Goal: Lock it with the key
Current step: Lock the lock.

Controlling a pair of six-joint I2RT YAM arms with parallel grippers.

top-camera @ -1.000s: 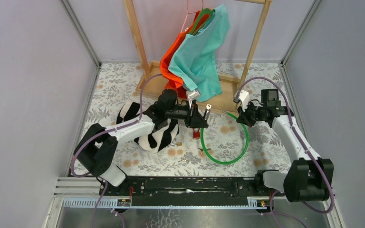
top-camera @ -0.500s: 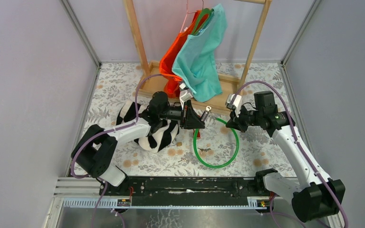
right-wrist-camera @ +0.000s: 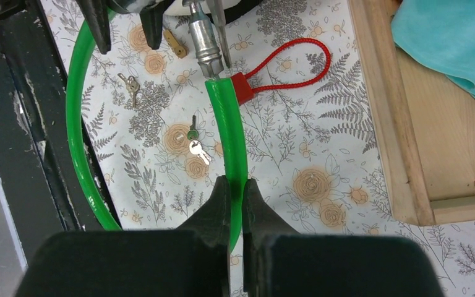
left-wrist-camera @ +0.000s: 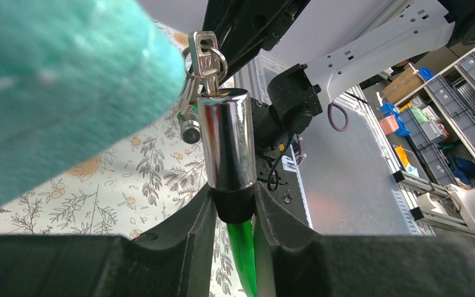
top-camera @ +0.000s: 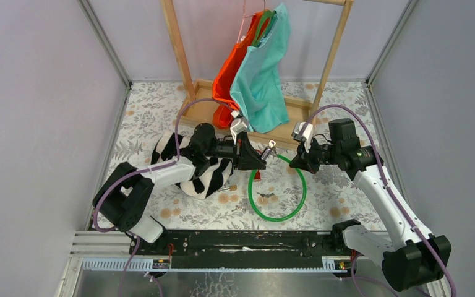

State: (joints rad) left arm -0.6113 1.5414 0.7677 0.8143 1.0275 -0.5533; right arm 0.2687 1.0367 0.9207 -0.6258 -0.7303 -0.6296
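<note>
A green cable lock (top-camera: 278,215) is held up in a loop above the floral table. My left gripper (top-camera: 255,158) is shut on its chrome lock cylinder (left-wrist-camera: 226,139), just where the green cable (left-wrist-camera: 242,253) enters it, and holds it raised. A bunch of keys (left-wrist-camera: 204,54) sticks in the cylinder's top. My right gripper (right-wrist-camera: 235,193) is shut on the green cable (right-wrist-camera: 226,124) a short way behind its metal pin end (right-wrist-camera: 203,38). The pin points at the left gripper and is close to the cylinder (top-camera: 266,150). The right gripper (top-camera: 295,163) is right of the left one.
A small red lock with a red cord loop (right-wrist-camera: 242,86) and loose keys (right-wrist-camera: 195,147) lie under the cable. A black-and-white plush (top-camera: 201,176) lies under the left arm. A wooden rack (top-camera: 287,127) holds teal (top-camera: 260,74) and orange (top-camera: 235,59) garments close behind both grippers.
The right gripper has moved left and slightly nearer, and has closed in on the left one. The cable loop has been dragged left and has tightened.
</note>
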